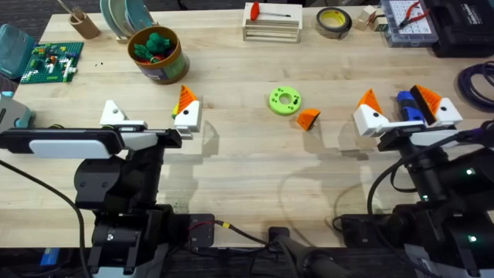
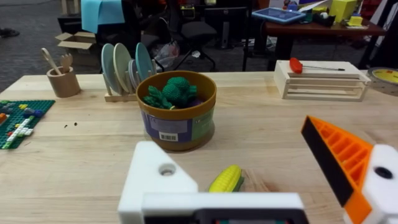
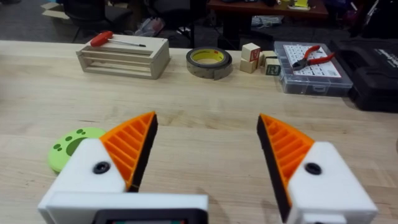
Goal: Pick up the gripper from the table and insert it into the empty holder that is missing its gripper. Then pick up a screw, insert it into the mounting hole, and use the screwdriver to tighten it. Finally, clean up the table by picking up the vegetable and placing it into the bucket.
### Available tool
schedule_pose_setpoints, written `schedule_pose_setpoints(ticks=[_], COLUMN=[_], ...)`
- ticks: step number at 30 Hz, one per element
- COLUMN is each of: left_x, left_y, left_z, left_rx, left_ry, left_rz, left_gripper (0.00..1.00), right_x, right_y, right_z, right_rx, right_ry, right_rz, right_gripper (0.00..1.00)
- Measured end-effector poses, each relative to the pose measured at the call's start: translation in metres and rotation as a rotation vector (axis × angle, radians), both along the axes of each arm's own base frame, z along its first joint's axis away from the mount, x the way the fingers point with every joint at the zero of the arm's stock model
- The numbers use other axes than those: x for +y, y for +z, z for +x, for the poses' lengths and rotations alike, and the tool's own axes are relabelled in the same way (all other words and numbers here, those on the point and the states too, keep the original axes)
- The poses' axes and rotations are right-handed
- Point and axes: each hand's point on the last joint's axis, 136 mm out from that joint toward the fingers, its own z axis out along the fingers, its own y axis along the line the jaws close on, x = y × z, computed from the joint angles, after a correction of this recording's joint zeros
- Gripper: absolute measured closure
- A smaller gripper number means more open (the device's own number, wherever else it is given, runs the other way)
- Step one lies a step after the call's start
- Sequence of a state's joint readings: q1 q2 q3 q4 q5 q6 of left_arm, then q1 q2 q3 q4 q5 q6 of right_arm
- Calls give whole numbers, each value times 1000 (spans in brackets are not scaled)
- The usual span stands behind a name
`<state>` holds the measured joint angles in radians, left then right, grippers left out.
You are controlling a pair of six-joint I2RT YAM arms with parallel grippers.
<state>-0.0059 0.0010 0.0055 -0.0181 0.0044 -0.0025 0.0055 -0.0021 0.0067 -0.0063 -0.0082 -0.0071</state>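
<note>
Overhead: both hands open, spare finger loose at mid-table

Overhead, nearest the bases, the left gripper (image 1: 149,110) sits at about 9 o'clock from the table's middle, jaws spread wide and holding nothing; its outer holder (image 1: 113,113) is a bare white block, while the inner mount carries an orange finger (image 1: 185,99); in the left wrist view the same holder (image 2: 158,174) shows an open screw hole, and the vegetable (image 2: 227,179) lies on the wood between the two mounts of the left gripper (image 2: 230,140), touching neither as far as can be seen. The right gripper (image 1: 395,96) sits at about 3 o'clock, also spread wide; the right wrist view shows its ribbed pads (image 3: 132,146) well apart with nothing between them at the right gripper (image 3: 206,124); overhead, a blue object (image 1: 407,106) appears between its two mounts, and whether it touches them I cannot tell. Between the arms, the gripper (image 1: 308,118) lies loose on the table, just beside a green ring (image 1: 285,100) at its 10 o'clock. Farther out, at 11 o'clock from the left hand, stands the bucket (image 1: 176,68), upright, with dark green toys (image 1: 154,42) inside; beyond, along the far edge, a wooden crate (image 1: 272,31) bears a red-handled tool (image 1: 266,11), with a tape roll (image 1: 334,22) at its 3 o'clock.
</note>
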Motion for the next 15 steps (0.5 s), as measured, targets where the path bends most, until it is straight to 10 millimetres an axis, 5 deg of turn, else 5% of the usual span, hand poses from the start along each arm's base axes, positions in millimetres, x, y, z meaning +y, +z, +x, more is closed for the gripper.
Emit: schedule_pose_setpoints(ticks=[15], left_x=[1], left_y=[0], left_z=[0], left_rx=[0], left_ry=[4], left_rz=[3], left_gripper=[9], right_x=[4], right_y=[0], right_z=[0], right_rx=[1], right_ry=[22], right_rz=[2], right_gripper=[26])
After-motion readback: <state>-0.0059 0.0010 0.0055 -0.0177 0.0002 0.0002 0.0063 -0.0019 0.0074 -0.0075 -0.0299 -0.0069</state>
